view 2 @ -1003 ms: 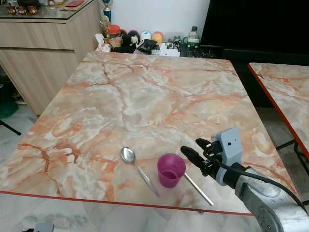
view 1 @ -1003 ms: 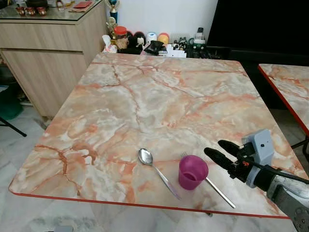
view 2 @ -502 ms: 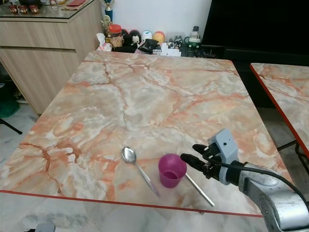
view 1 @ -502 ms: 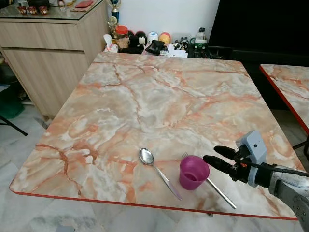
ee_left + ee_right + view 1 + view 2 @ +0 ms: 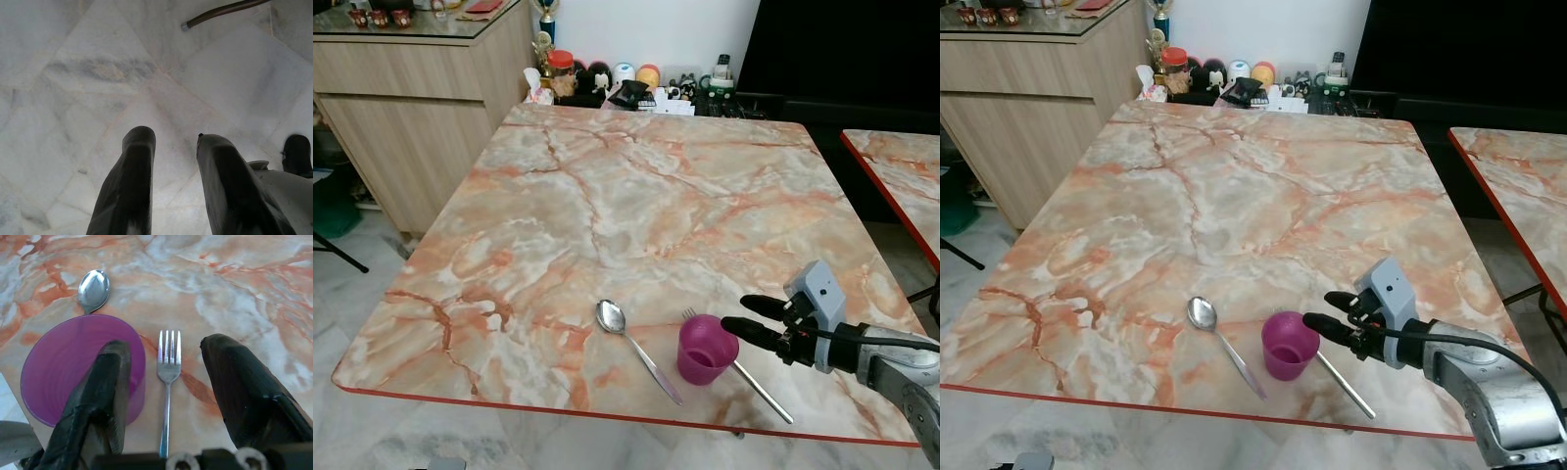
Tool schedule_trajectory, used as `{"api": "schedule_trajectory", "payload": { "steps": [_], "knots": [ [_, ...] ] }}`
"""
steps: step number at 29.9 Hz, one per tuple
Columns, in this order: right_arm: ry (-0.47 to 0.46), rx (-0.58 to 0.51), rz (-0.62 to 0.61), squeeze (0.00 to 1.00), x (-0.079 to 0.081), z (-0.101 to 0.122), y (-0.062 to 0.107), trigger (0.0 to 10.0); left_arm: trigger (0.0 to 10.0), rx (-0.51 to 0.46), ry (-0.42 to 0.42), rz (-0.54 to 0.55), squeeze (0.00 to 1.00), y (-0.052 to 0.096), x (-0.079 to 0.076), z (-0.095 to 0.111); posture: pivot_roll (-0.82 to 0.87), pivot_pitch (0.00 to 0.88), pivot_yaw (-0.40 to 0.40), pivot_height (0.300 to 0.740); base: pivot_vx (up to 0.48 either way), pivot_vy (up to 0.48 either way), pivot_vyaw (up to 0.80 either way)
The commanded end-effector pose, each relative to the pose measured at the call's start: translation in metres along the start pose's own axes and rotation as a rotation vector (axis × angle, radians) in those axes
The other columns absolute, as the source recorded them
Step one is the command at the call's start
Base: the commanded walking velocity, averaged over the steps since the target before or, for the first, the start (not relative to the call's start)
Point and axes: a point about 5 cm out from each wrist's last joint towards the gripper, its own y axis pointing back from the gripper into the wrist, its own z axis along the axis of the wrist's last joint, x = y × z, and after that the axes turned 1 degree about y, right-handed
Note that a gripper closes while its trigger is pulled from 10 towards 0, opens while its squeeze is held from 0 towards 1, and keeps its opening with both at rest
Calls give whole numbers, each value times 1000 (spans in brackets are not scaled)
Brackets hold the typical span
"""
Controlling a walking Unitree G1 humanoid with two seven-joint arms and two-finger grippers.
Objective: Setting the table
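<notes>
Right gripper (image 5: 749, 315), fingers spread and empty, hovers low over the near right part of the marble table (image 5: 636, 186). The fork (image 5: 167, 377) lies between its fingers, long axis along the gripper's reach, tines pointing away. The purple cup (image 5: 707, 349) stands just beside it, the spoon (image 5: 631, 339) beyond. Left gripper (image 5: 171, 181), fingers apart, hangs idle over floor.

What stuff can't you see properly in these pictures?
- Fork: in the eye views the purple cup covers part of its middle.
- Small things beyond the table: too small to name.
- Second table: cut off by the picture's edge.
- Right gripper: one finger overlaps the cup in the right wrist view.
</notes>
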Motion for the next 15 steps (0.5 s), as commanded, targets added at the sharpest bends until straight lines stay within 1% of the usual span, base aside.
{"api": "schedule_trajectory", "payload": {
  "steps": [1,5,7,12,13,14,15],
  "knots": [
    [10,-3,13,0,0,1,-1,10000,10000,35,6,4,0,2,0,-9,-22,142,-25,740,0,0,0],
    [13,-3,17,0,0,1,-1,10000,10000,35,6,4,0,2,0,-9,-22,142,-25,740,0,0,0],
    [19,-7,39,0,4,0,-7,10000,10000,37,9,6,0,3,-1,-10,-19,140,-31,740,0,0,0],
    [14,-8,56,0,9,-3,-12,10000,10000,37,12,8,0,3,-1,-11,-14,140,-32,740,0,0,0],
    [15,-8,58,0,10,-4,-13,8902,10000,38,12,8,0,3,-1,-11,-14,140,-32,740,0,0,0],
    [12,-14,63,0,11,-4,-15,3176,10000,38,12,9,0,3,-1,-11,-17,139,-31,740,0,0,0],
    [11,-21,72,0,14,-3,-18,0,10000,38,17,13,0,3,-1,-11,-17,140,-32,740,0,0,0]
  ]
}}
